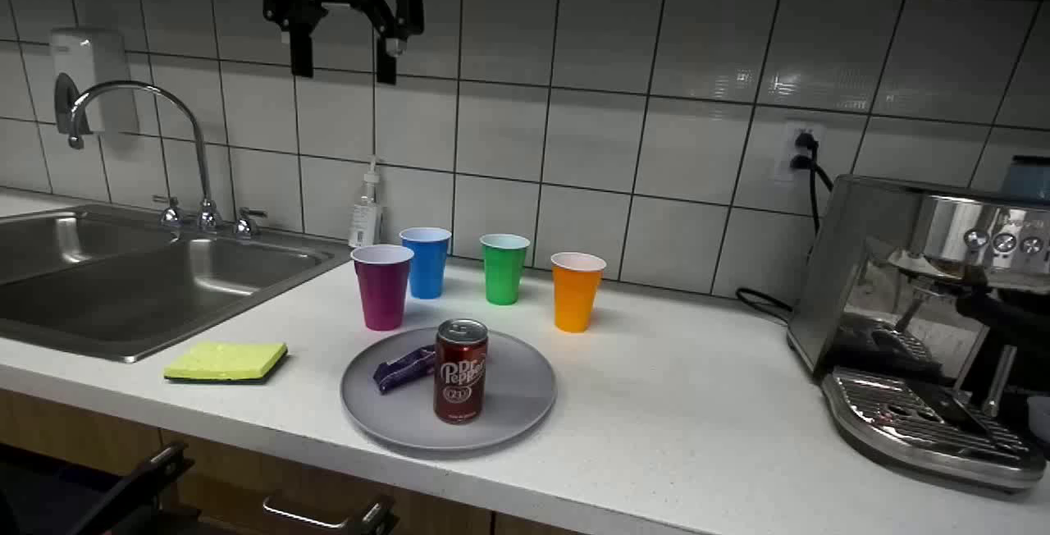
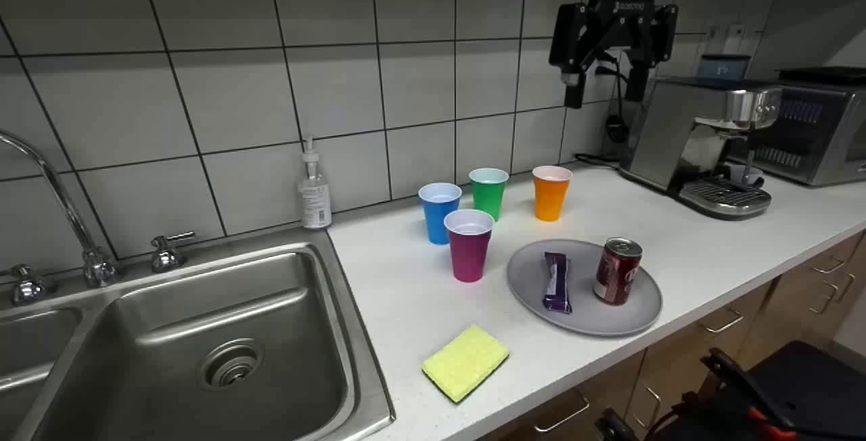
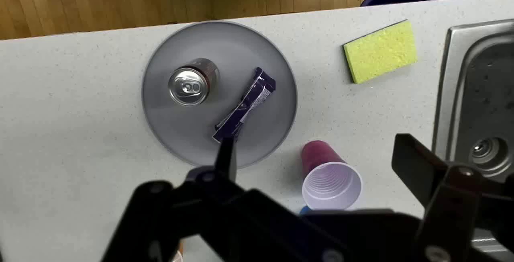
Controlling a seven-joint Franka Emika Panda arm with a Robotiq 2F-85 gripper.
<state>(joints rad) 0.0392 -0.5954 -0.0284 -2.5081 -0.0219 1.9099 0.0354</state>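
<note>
So, the magenta cup [image 1: 382, 290] stands upright on the counter [image 1: 673, 404], nr the plate [image 1: 525, 391], on the side twd the tiled wall [image 1: 509, 133] & sink [image 2: 362, 363]. The end effector [image 2: 605, 100] hangs well above, jaws spread wide; in wrist view the magenta cup shows btwn them. Blue cup [image 2: 438, 211] is just beside it on the wall side, partly hidden by it in both exterior views & mostly blocked by the end effector in wrist view. Green cup [image 1: 503, 272] & orange cup [image 1: 576, 295] stand farther along twd the coffee machine [image 1: 853, 264], also upright. On the plate: an upright Dr Pepper can [image 1: 461, 375] w/ a purple-wrapped bar [image 1: 404, 368] lying nr it; in an exterior view the can covers part of the bar. Yellow sponge [image 2: 467, 360] lies flat btwn sink & plate, nr the counter's front edge. Pump bottle [image 2: 316, 202] stands at the sink's back corner. Soap dispenser [image 1: 97, 80] is mounted on the wall behind the faucet [image 1: 202, 166].
</note>
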